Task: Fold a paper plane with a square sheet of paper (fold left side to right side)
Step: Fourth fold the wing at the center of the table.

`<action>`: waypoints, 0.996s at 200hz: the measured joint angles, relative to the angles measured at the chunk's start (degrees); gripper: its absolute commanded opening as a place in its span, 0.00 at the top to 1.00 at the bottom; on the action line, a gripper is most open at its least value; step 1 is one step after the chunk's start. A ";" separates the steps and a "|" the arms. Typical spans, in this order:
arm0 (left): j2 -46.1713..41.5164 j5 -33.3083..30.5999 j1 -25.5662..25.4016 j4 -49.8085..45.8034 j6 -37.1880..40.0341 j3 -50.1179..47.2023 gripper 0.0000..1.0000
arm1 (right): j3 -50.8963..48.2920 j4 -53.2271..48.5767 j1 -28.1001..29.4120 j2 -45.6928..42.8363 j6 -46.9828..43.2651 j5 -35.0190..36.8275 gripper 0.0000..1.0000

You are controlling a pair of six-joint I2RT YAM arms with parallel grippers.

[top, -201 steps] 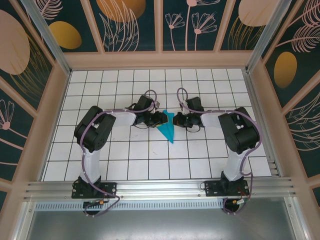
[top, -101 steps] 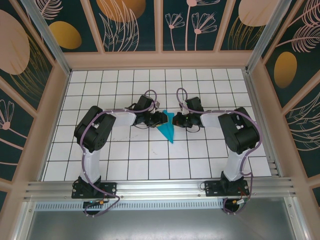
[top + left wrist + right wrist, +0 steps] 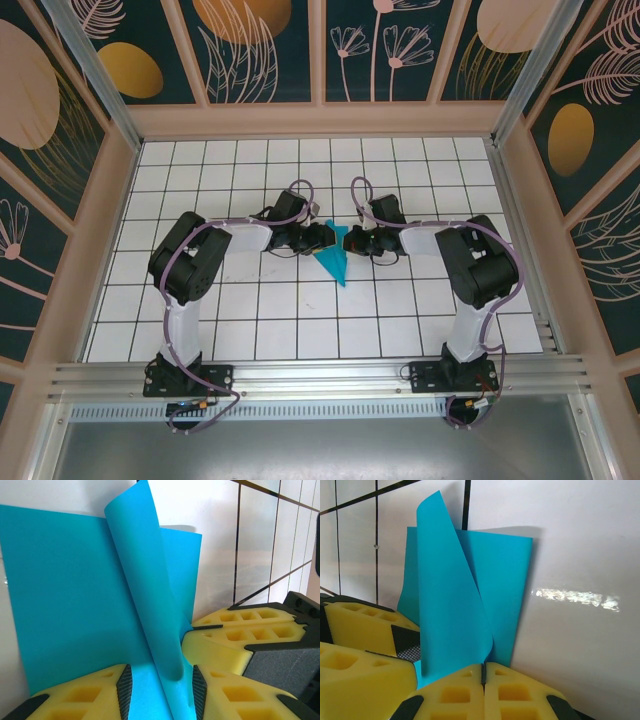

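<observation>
One paper plane (image 3: 337, 262), two hands (image 3: 322, 238) (image 3: 357, 240)

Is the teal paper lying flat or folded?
Partly folded: one flap of the teal paper stands up, pinched by the right gripper.

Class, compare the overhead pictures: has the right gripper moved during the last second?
Yes. Against the table grid, the right gripper has edged slightly left, toward the teal paper.

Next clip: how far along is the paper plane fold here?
Done: the square sheet of paper is already a narrow creased wedge on the table. In hand: one layer stands up, with the right gripper shut on its lower edge and the left gripper open astride it. Left: laying that layer over and creasing it flat; no finished dart yet.
</observation>
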 measured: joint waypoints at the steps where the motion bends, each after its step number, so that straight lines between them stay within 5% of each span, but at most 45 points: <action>1: -0.02 0.00 -0.02 0.00 0.02 0.00 0.57 | 0.00 0.00 0.00 0.00 0.00 0.00 0.99; 69: -2.05 -2.64 -0.20 -5.27 2.82 0.55 0.54 | 1.60 -2.97 0.50 0.13 -0.20 1.49 0.99; 101: -3.58 -3.23 0.02 -7.87 3.50 1.01 0.61 | 1.81 -3.43 0.57 0.17 -0.20 1.64 0.99; 199: -1.29 3.58 -0.76 -2.71 0.61 3.54 0.66 | 2.12 -3.96 0.85 0.17 -0.24 2.32 0.99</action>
